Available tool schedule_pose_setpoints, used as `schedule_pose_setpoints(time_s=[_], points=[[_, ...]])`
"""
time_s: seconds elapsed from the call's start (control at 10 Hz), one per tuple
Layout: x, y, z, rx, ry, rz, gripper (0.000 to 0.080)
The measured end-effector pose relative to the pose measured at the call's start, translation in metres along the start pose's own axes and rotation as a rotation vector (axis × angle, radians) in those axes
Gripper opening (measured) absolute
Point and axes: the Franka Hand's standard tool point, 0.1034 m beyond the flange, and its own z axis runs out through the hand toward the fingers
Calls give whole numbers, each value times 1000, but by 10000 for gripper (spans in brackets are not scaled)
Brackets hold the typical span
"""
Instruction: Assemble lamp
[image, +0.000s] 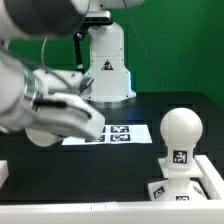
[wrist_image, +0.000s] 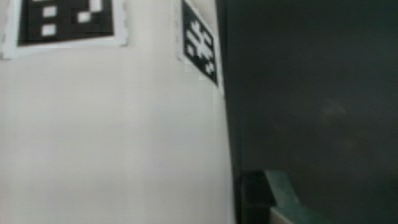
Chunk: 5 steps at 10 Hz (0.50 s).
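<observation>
The bulb (image: 181, 132) already stood upright in the blocky base (image: 186, 187) at the exterior view's right, near the front edge of the black worktop (image: 150, 115), so the lamp's remaining step appeared to be carrying the shade over and seating it over the bulb. The tapered shade (image: 107, 62) was already held in the gripper at the exterior view's left, over the marker board.

To do that step well, the arm would probably need to rise clear of the marker board (image: 108, 133), travel to the base, and hold the shade by its wall with the fingers set squarely, so the cup stayed level. The shade should then come down straight over the round head; a tilted approach could knock the bulb or shift the base toward the worktop's edge.

The tool (image: 88, 122) hung low at the exterior view's left, just over the near end of the marker board. I could not tell how far its fingers were parted: the exterior view blurred them into the arm's white housing. The wrist view was filled by a white tagged surface (wrist_image: 107, 120) very close to the lens, with dark worktop beside it and a dark fingertip (wrist_image: 281, 195) at the frame's edge. The tool gripped that surface.
</observation>
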Motion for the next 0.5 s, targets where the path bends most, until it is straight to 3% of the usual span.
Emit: schedule_pose_setpoints(time_s=[0.1, 0.2, 0.3, 0.5], points=[[-20, -4, -11, 7, 7, -8, 48], [-14, -3, -8, 11, 24, -5, 48], [14, -10, -15, 8, 141, -16, 48], [8, -23, -26, 32, 292, -27, 48]])
